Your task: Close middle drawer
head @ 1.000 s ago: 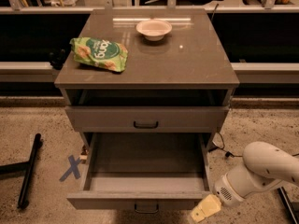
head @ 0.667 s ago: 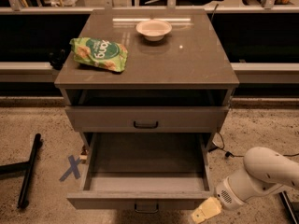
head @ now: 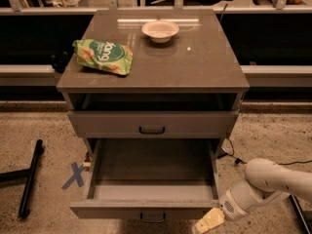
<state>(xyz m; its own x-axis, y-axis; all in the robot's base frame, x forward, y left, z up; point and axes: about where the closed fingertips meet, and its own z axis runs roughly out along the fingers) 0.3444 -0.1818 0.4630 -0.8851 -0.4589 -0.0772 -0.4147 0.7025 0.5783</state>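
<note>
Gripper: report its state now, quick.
Gripper: open or closed cannot be told; it is low beside the pulled-out middle drawer's front right corner.

Robot lab: taped floor cross, gripper bottom right.

Speckled beige floor, blue tape X at left, black stand leg beside it, black cable at right, grey ledge behind glossy-topped cabinet, gripper low at bottom right.

One high camera looks down at the cabinet front, end effector at lower right.
</note>
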